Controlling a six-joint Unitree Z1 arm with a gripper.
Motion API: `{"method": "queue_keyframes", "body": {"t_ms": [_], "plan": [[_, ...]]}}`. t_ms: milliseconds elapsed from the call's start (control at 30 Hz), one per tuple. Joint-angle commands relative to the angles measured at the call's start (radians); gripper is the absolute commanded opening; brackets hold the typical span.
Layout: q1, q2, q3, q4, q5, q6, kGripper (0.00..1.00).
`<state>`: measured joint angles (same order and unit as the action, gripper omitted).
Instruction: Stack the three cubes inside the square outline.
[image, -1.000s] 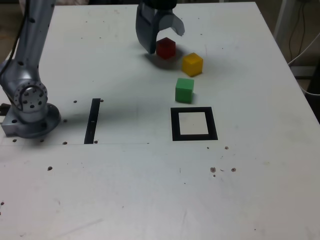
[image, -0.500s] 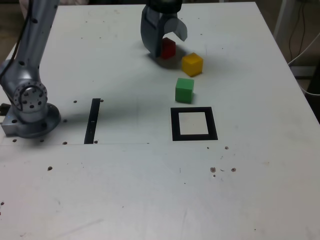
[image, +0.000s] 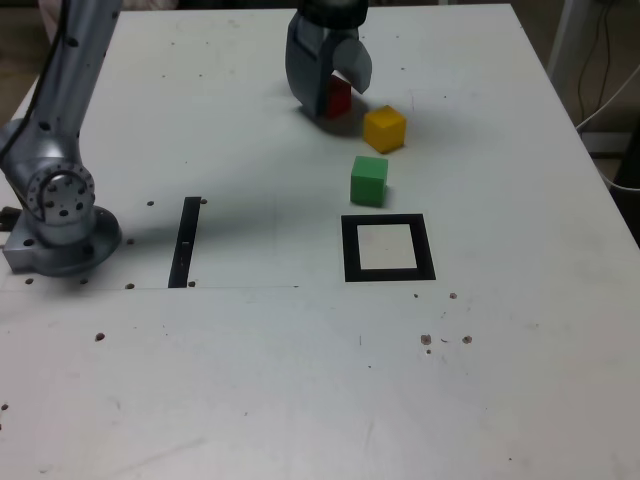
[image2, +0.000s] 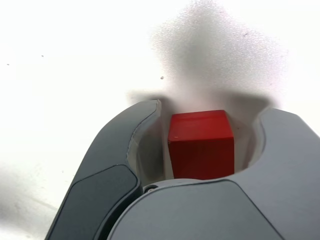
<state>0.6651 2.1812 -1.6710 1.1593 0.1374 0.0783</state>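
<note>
The red cube rests on the white table at the far side, and my gripper straddles it from above. In the wrist view the red cube sits between the two dark fingers, with a thin gap still showing on each side, so the jaws are partly closed around it without touching. The yellow cube lies just to the exterior view's right of the red one. The green cube stands nearer the camera. The square outline lies flat below the green cube, its white centre bare.
A thin black strip lies on the table at the exterior view's left of the outline. The arm's base stands at the far left edge. Small dark specks dot the table in front.
The jaws have narrowed around the red cube, and the gripper has shifted slightly right and down over it. The cubes have not moved.
</note>
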Motion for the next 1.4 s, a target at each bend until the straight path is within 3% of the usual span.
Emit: {"method": "queue_keyframes", "body": {"t_ms": [0,500,933,1167,1367], "plan": [[-0.001,0.005,-0.002,-0.010,-0.003,-0.001,0.56],[-0.005,0.004,0.001,-0.020,0.008,0.008,0.33],[-0.043,-0.080,0.002,-0.005,0.010,0.068,0.33],[-0.124,-0.162,0.027,0.010,-0.017,0.147,0.33],[-0.228,-0.228,0.044,0.072,-0.016,0.162,0.33]]}}
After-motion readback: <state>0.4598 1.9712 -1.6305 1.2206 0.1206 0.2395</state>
